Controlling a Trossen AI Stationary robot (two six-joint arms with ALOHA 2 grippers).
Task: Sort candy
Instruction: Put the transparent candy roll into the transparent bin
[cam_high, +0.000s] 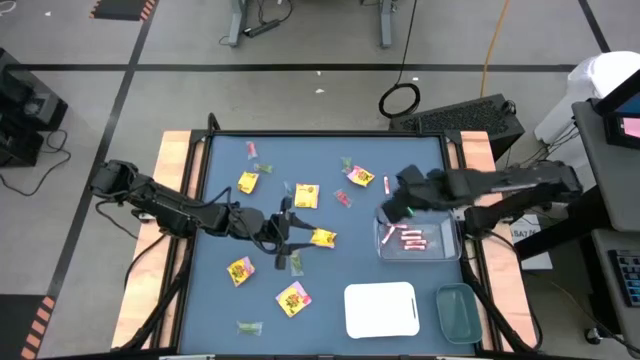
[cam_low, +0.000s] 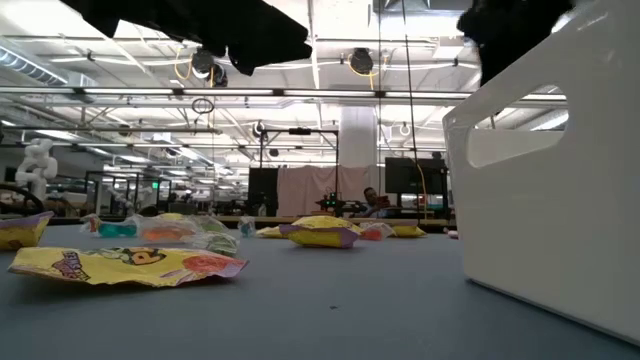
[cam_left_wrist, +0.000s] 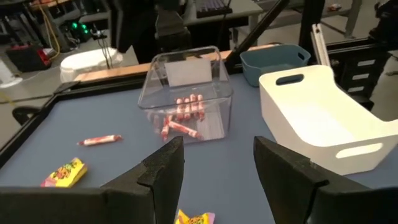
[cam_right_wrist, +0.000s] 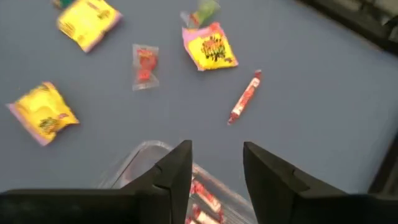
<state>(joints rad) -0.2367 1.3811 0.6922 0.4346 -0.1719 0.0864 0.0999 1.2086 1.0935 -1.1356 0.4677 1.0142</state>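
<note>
Candy lies scattered over the blue table (cam_high: 220, 300): yellow packets (cam_high: 306, 195) and small green pieces (cam_high: 249, 327) mostly left and centre, one pink-red stick (cam_high: 386, 183) loose near the far right. More sticks (cam_high: 412, 241) sit inside the clear tray (cam_high: 385, 246) at right. Above that tray's far left corner hangs the right gripper (cam_high: 394, 209), fingers (cam_right_wrist: 175, 172) spread and empty. At centre, the left gripper (cam_high: 291, 236) hovers beside a yellow packet (cam_high: 322, 237), fingers (cam_left_wrist: 163, 169) wide apart, holding nothing

Grey taped floor (cam_high: 300, 50), ceiling trusses (cam_low: 300, 95)
</note>
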